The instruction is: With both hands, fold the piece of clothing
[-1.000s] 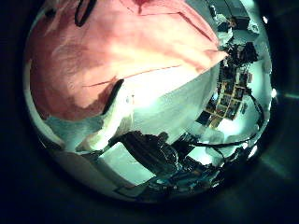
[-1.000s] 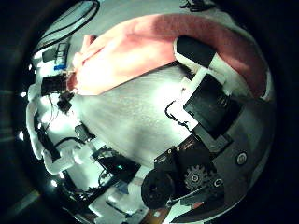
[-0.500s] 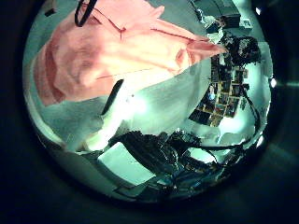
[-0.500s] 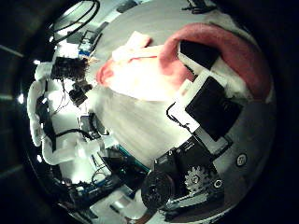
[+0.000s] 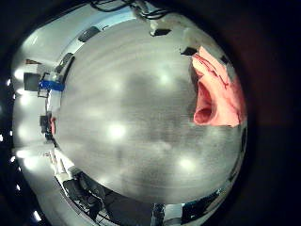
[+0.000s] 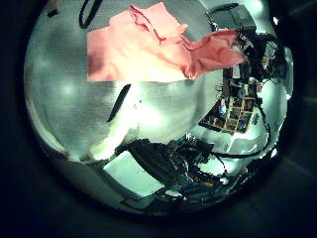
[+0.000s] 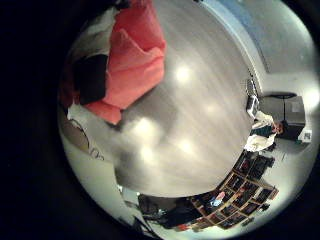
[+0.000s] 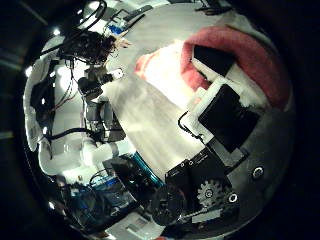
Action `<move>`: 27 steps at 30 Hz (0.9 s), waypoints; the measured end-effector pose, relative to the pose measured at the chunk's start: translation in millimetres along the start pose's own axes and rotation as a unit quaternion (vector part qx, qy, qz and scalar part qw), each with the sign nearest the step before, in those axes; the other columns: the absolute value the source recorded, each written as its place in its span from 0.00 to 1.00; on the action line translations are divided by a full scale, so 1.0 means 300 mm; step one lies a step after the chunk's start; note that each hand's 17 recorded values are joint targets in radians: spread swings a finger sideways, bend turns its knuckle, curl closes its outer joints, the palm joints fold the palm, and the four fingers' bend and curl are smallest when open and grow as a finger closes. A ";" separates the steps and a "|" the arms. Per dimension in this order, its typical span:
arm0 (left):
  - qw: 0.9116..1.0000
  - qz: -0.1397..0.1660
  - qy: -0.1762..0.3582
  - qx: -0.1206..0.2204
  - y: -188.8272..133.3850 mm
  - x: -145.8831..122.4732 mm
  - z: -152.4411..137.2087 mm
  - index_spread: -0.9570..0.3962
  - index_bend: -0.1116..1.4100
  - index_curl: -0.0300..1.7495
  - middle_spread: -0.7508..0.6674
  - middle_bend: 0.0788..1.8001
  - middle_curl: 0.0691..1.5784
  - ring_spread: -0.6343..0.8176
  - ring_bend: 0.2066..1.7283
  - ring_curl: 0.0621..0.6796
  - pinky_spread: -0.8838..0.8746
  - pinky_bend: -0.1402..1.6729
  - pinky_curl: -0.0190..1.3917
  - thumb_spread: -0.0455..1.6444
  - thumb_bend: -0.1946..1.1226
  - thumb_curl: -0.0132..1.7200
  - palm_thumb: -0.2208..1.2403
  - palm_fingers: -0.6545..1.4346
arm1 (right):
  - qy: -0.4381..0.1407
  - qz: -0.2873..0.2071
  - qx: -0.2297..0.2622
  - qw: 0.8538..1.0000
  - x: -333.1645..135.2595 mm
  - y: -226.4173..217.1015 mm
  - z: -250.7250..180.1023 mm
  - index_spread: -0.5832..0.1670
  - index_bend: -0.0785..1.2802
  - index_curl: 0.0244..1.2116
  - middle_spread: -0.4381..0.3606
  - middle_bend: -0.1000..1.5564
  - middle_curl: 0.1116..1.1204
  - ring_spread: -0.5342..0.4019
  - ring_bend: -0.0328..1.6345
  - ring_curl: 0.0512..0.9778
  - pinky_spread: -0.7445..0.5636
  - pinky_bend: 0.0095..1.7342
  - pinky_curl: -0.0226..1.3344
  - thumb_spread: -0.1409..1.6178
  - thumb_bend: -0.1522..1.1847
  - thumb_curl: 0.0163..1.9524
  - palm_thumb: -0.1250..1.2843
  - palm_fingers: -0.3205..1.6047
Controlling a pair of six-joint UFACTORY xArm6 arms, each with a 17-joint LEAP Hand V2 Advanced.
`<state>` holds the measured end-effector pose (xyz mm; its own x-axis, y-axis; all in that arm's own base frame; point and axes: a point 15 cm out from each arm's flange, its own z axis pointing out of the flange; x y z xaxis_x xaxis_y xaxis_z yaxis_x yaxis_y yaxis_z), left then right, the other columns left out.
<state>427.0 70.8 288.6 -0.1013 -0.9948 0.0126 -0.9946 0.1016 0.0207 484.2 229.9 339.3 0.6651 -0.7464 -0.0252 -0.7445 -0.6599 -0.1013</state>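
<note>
Lying on the grey worktop (image 6: pixel 69 109), the pink garment (image 6: pixel 139 50) is seen partly bunched, one corner being lifted off the surface. In the right thumb side palm view the cloth (image 8: pixel 250 60) is being pinched under the right hand (image 8: pixel 222 95), fingers (image 8: pixel 212 58) curled on it. The left hand (image 6: pixel 117 109) is barely shown; it is empty. The garment's far edge is cut off.

The garment (image 6: pixel 139 50) was plain salmon-pink, no pattern. The table (image 5: pixel 132 122) was pale grey. Hand (image 8: pixel 225 115) parts were black and white.
</note>
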 end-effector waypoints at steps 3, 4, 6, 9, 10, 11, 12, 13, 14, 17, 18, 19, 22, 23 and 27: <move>1.000 -0.007 0.000 0.004 0.029 -0.020 -0.015 0.64 0.20 0.26 0.56 0.06 0.17 0.58 0.25 0.24 0.67 0.21 0.27 0.77 0.14 0.19 0.45 0.43 | 0.001 -0.018 0.001 1.000 -0.053 -0.091 0.029 0.34 0.81 0.73 0.31 0.80 0.83 0.28 0.83 0.82 0.35 0.67 0.76 0.73 0.11 0.40 0.81 0.63; 1.000 -0.009 0.000 0.005 0.039 -0.024 -0.019 0.64 0.20 0.26 0.56 0.06 0.17 0.58 0.25 0.24 0.67 0.20 0.27 0.77 0.14 0.19 0.45 0.43 | 0.000 -0.024 -0.002 1.000 -0.071 -0.114 0.051 0.34 0.81 0.73 0.31 0.80 0.83 0.28 0.83 0.82 0.35 0.67 0.77 0.73 0.11 0.40 0.81 0.63; 1.000 -0.012 -0.001 0.007 0.053 -0.042 -0.026 0.64 0.20 0.26 0.55 0.06 0.17 0.58 0.25 0.24 0.67 0.20 0.27 0.77 0.14 0.19 0.45 0.43 | -0.003 -0.038 -0.012 0.999 -0.127 -0.160 0.111 0.34 0.81 0.73 0.31 0.80 0.83 0.28 0.83 0.82 0.35 0.66 0.77 0.73 0.11 0.40 0.81 0.63; 1.000 -0.024 0.000 0.009 0.094 -0.078 -0.037 0.64 0.20 0.26 0.55 0.06 0.17 0.58 0.25 0.24 0.67 0.20 0.27 0.77 0.14 0.19 0.45 0.43 | -0.002 -0.050 -0.009 0.999 -0.176 -0.202 0.159 0.34 0.80 0.73 0.31 0.79 0.83 0.28 0.82 0.82 0.34 0.66 0.77 0.74 0.10 0.40 0.79 0.63; 1.000 -0.026 0.001 0.007 0.106 -0.081 -0.035 0.64 0.20 0.26 0.55 0.06 0.17 0.58 0.25 0.24 0.67 0.20 0.27 0.77 0.14 0.19 0.45 0.43 | -0.002 -0.054 -0.009 0.999 -0.188 -0.215 0.183 0.34 0.80 0.73 0.31 0.79 0.83 0.28 0.82 0.82 0.34 0.66 0.76 0.74 0.10 0.39 0.78 0.63; 1.000 -0.026 0.001 0.007 0.114 -0.082 -0.036 0.64 0.20 0.26 0.55 0.06 0.17 0.58 0.25 0.24 0.67 0.20 0.27 0.77 0.14 0.19 0.46 0.43 | -0.003 -0.059 -0.013 0.998 -0.205 -0.225 0.220 0.34 0.79 0.73 0.31 0.78 0.83 0.28 0.82 0.81 0.33 0.65 0.76 0.74 0.09 0.39 0.77 0.64; 1.000 -0.027 0.001 0.007 0.120 -0.088 -0.035 0.64 0.20 0.26 0.55 0.06 0.17 0.58 0.25 0.24 0.67 0.20 0.27 0.77 0.14 0.19 0.46 0.43 | -0.002 -0.064 -0.016 0.998 -0.220 -0.234 0.254 0.34 0.78 0.72 0.31 0.78 0.82 0.28 0.82 0.80 0.33 0.64 0.75 0.74 0.10 0.38 0.76 0.64; 1.000 -0.029 0.001 0.009 0.127 -0.096 -0.038 0.64 0.20 0.26 0.55 0.06 0.17 0.58 0.25 0.24 0.67 0.20 0.27 0.77 0.14 0.19 0.46 0.43 | 0.002 -0.067 -0.019 0.998 -0.223 -0.236 0.269 0.33 0.72 0.71 0.30 0.76 0.80 0.28 0.81 0.79 0.31 0.63 0.74 0.75 0.09 0.37 0.74 0.61; 0.999 -0.033 0.001 0.008 0.136 -0.103 -0.037 0.64 0.20 0.26 0.55 0.06 0.17 0.58 0.25 0.24 0.67 0.20 0.27 0.77 0.14 0.19 0.46 0.43 | 0.007 -0.071 -0.024 0.997 -0.220 -0.234 0.286 0.33 0.67 0.70 0.30 0.75 0.79 0.28 0.80 0.78 0.30 0.62 0.73 0.75 0.09 0.36 0.73 0.58; 0.999 -0.035 0.002 0.005 0.152 -0.106 -0.028 0.64 0.20 0.26 0.55 0.06 0.17 0.58 0.25 0.24 0.67 0.20 0.27 0.77 0.14 0.18 0.46 0.43 | 0.012 -0.077 -0.033 0.996 -0.225 -0.235 0.323 0.30 0.40 0.63 0.28 0.69 0.74 0.26 0.81 0.75 0.23 0.64 0.70 0.75 0.10 0.34 0.71 0.40; 0.999 -0.035 0.001 0.005 0.156 -0.111 -0.026 0.64 0.20 0.26 0.55 0.06 0.17 0.58 0.25 0.24 0.67 0.20 0.27 0.77 0.14 0.18 0.46 0.43 | 0.013 -0.077 -0.031 0.996 -0.225 -0.239 0.322 0.28 0.35 0.59 0.28 0.61 0.70 0.26 0.79 0.73 0.24 0.63 0.69 0.75 0.10 0.33 0.70 0.29; 0.999 -0.037 0.002 0.004 0.160 -0.116 -0.025 0.64 0.20 0.26 0.55 0.06 0.17 0.58 0.25 0.24 0.67 0.20 0.27 0.77 0.14 0.18 0.46 0.43 | 0.014 -0.077 -0.027 0.997 -0.221 -0.243 0.319 0.26 0.32 0.56 0.28 0.57 0.66 0.25 0.78 0.72 0.23 0.62 0.67 0.76 0.10 0.32 0.70 0.27; 0.999 -0.041 0.005 0.001 0.178 -0.121 -0.012 0.64 0.20 0.26 0.54 0.06 0.17 0.58 0.25 0.24 0.67 0.20 0.27 0.77 0.14 0.18 0.46 0.44 | 0.019 -0.076 -0.003 0.997 -0.198 -0.264 0.255 0.20 0.29 0.48 0.26 0.42 0.54 0.28 0.67 0.62 0.34 0.53 0.63 0.76 0.10 0.31 0.69 0.12; 0.999 -0.042 0.005 0.001 0.180 -0.122 -0.011 0.64 0.20 0.26 0.54 0.06 0.17 0.58 0.25 0.24 0.67 0.20 0.27 0.77 0.14 0.18 0.46 0.44 | 0.020 -0.076 0.005 0.997 -0.200 -0.267 0.225 0.20 0.29 0.46 0.25 0.41 0.52 0.29 0.66 0.61 0.35 0.52 0.62 0.76 0.10 0.31 0.69 0.13; 0.999 -0.045 0.007 -0.002 0.196 -0.125 -0.001 0.64 0.20 0.26 0.54 0.06 0.17 0.58 0.25 0.24 0.67 0.20 0.27 0.77 0.14 0.18 0.46 0.44 | 0.026 -0.065 0.034 0.997 -0.137 -0.264 0.109 0.15 0.21 0.39 0.27 0.29 0.40 0.39 0.52 0.48 0.51 0.45 0.56 0.74 0.11 0.30 0.70 0.10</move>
<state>372.2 114.1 289.6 -0.0105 -0.9996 0.0252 -0.9996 0.0112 0.0265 517.9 315.7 315.9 0.7499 -0.6601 0.0434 -0.6458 -0.7447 -0.1684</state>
